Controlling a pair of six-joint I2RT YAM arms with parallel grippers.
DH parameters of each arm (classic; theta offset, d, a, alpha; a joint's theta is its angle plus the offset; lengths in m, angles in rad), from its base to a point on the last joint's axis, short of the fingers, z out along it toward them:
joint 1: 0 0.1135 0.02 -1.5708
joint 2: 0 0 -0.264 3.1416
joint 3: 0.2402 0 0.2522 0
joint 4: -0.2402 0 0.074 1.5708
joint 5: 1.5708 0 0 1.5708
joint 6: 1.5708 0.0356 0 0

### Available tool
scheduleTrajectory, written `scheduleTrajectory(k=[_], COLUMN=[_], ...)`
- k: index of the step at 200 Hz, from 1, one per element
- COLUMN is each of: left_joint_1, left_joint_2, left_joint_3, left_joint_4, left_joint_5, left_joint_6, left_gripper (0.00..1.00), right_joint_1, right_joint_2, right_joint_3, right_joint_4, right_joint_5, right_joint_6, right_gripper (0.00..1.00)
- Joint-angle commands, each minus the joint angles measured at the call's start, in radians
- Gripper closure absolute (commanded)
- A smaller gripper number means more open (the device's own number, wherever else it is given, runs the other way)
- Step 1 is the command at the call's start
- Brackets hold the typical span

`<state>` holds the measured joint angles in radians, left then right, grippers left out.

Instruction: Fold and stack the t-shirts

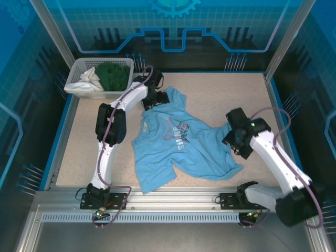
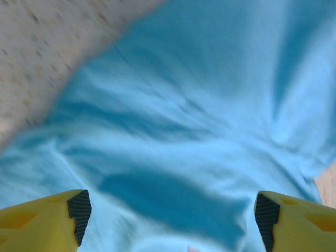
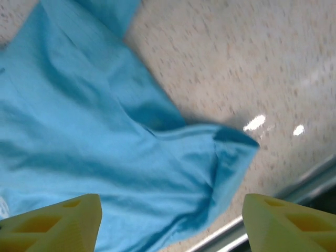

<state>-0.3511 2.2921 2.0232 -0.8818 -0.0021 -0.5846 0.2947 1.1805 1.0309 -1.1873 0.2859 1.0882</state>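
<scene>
Light blue t-shirt point(image 1: 178, 144) lies rumpled at centre of table point(image 1: 236, 89), chest print up, hem and sleeves creased. Left gripper point(image 2: 173, 215) over shirt's far-left part, fingers spread wide, clamping nothing. Right gripper point(image 3: 170, 220) over shirt's right edge, fingers also apart. Dark green garment point(image 1: 113, 76) and white garment point(image 1: 90, 79) in basket point(image 1: 84, 92), far left.

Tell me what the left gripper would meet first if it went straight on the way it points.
The light blue t-shirt: its rumpled cloth lies directly ahead of the open left gripper, probably close, though the blurred view leaves depth unclear.
</scene>
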Motion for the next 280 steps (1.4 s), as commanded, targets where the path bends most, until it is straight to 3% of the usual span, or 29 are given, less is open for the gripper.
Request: scheduleTrajectory(k=[1, 23, 43, 79, 114, 141, 165, 178, 190, 207, 231, 257, 280], left_joint_1=[0.003, 0.002, -0.032, -0.124, -0.125, -0.128, -0.127, -0.129, -0.128, -0.125, -0.091, -0.037, 0.003], left_joint_2=[-0.159, -0.206, -0.132, 0.092, 0.238, 0.330, 0.383, 0.396, 0.406, 0.411, 0.374, 0.219, -0.023], left_joint_3=[-0.154, -0.219, -0.077, 0.257, 0.382, 0.448, 0.469, 0.467, 0.469, 0.468, 0.464, 0.331, -0.010], left_joint_4=[-0.019, 0.012, -0.013, -0.149, -0.139, -0.111, -0.098, -0.087, -0.078, -0.065, -0.036, 0.092, 0.403], left_joint_5=[-0.004, 0.036, 0.168, 0.079, -0.028, -0.022, -0.002, 0.010, 0.017, 0.018, 0.061, 0.040, 0.016], left_joint_6=[0.065, 0.054, 0.072, 0.171, 0.168, 0.168, 0.158, 0.150, 0.148, 0.138, 0.104, 0.068, -0.008], left_gripper=[0.09, 0.05, 0.08, 0.06, 0.04, 0.07, 0.17, 0.24, 0.40, 0.73, 1.00, 1.00, 1.00], right_joint_1=[-0.046, -0.174, -0.232, -0.231, -0.232, -0.225, -0.204, -0.196, -0.196, -0.195, -0.193, -0.173, -0.139], right_joint_2=[0.071, 0.113, 0.227, 0.555, 0.744, 0.861, 0.942, 0.946, 0.949, 0.950, 0.850, 0.690, 0.573], right_joint_3=[0.020, -0.038, -0.012, 0.237, 0.422, 0.517, 0.578, 0.568, 0.561, 0.557, 0.513, 0.484, 0.445], right_joint_4=[-0.001, 0.150, 0.273, 0.272, 0.243, 0.231, 0.195, 0.205, 0.214, 0.228, 0.380, 0.569, 0.695], right_joint_5=[0.068, -0.023, -0.061, -0.055, -0.064, -0.134, -0.167, -0.166, -0.182, -0.206, -0.268, -0.322, -0.335], right_joint_6=[-0.113, -0.184, -0.252, -0.340, -0.346, -0.353, -0.368, -0.369, -0.370, -0.380, -0.417, -0.490, -0.562], right_gripper=[0.25, 0.29, 0.32, 0.26, 0.25, 0.29, 0.43, 0.55, 0.72, 0.92, 1.00, 1.00, 1.00])
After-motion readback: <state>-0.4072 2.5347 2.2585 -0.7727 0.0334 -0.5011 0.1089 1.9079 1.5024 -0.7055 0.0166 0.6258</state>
